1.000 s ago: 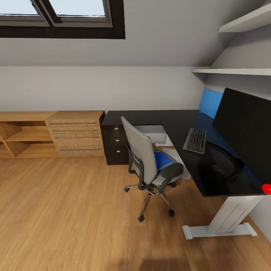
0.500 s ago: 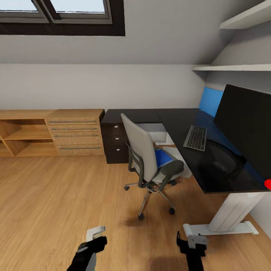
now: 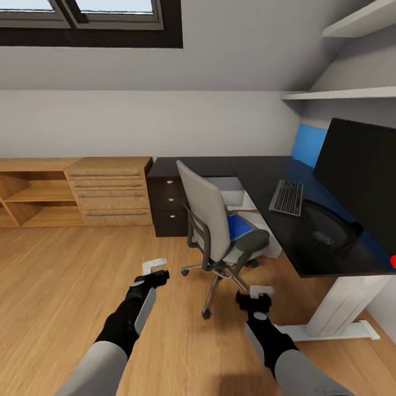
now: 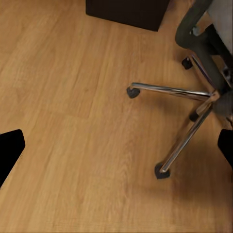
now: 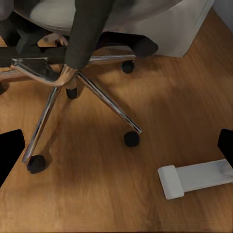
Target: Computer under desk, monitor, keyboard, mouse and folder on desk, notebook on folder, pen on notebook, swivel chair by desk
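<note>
- I hold both arms out low in front of me, over the wood floor (image 3: 71, 286).
- My left gripper (image 3: 156, 269) reaches toward the swivel chair (image 3: 212, 225), and its fingers are wide apart.
- My right gripper (image 3: 257, 294) hangs near the chair's chrome base (image 5: 63, 75), and its fingers are wide apart too. Both hold nothing.
- The chair stands just beside the desk (image 3: 264, 181), with its back to me.
- One blue folder (image 3: 237, 227) lies on the chair seat.
- The desk has a black top and a blue back panel (image 3: 307, 144).
- On the desk I count one monitor (image 3: 360, 173), one keyboard (image 3: 287, 197) and one small dark mouse (image 3: 323, 237).
- The keyboard lies in front of the monitor. The mouse sits on the monitor's round base.
- I count three dark drawers (image 3: 168, 206) at the desk's far end.
- A light wood dresser (image 3: 110, 191) with four drawers and a low open shelf unit (image 3: 30, 192) stand along the pale wall.
- Two white wall shelves (image 3: 341, 94) hang over the desk.
- A roof window (image 3: 93, 16) is set in the sloped ceiling.
- The desk's white foot (image 5: 194, 178) rests flat on the floor.
</note>
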Robot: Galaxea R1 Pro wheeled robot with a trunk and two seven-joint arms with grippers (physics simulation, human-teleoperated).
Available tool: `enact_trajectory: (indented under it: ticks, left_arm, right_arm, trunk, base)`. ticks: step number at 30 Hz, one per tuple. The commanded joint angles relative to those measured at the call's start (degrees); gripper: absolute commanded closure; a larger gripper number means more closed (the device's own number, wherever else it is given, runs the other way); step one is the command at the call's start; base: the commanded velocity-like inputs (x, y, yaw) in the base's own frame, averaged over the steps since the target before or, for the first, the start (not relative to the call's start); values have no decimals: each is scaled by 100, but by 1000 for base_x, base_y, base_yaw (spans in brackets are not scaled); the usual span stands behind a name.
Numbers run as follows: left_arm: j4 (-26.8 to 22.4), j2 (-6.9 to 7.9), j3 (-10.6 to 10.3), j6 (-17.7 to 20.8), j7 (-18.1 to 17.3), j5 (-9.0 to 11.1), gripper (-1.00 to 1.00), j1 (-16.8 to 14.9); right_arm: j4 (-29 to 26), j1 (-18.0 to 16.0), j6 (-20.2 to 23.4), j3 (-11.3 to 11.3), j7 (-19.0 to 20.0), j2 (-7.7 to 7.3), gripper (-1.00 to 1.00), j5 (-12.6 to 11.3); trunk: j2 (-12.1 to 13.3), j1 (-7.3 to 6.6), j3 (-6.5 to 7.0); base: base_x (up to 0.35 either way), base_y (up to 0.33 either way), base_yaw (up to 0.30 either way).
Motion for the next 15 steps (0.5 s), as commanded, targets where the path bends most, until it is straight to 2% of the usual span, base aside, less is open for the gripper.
enact_trajectory:
  ticks: [1,2,3,5,6,10,15]
  left_arm:
    - [-108,0,-13,13,40,56,-100,22]
    - [-223,0,-20,18,41,50,-100,99]
    - [-977,58,-42,129,36,38,-100,634]
    - [-1638,91,-53,371,35,38,-100,1085]
    - [-2386,105,-61,905,28,45,-100,1512]
    - [-2841,122,-56,1421,19,59,-100,1697]
    - [-2924,128,-54,1533,41,42,-100,1739]
  right_arm:
    - [5,-39,47,15,-25,2,-100,-16]
    - [9,-59,81,19,-23,-4,-100,-44]
    - [-57,-89,134,14,-36,-22,-100,-89]
    - [-111,-92,149,2,-42,-19,-100,-102]
    - [-143,-94,161,-1,-50,-8,-100,-113]
    - [-151,-84,157,10,-46,9,-100,-125]
    - [-152,-78,159,14,-46,23,-100,-128]
  trunk:
    - [-44,22,-24]
    - [-84,44,-42]
    - [-124,66,-60]
    - [-204,110,-96]
    - [-245,132,-114]
    - [-405,220,-186]
    - [-606,330,-275]
  base:
    - [0,0,0]
    - [0,0,0]
    - [0,0,0]
    - [0,0,0]
    - [0,0,0]
    - [0,0,0]
    - [0,0,0]
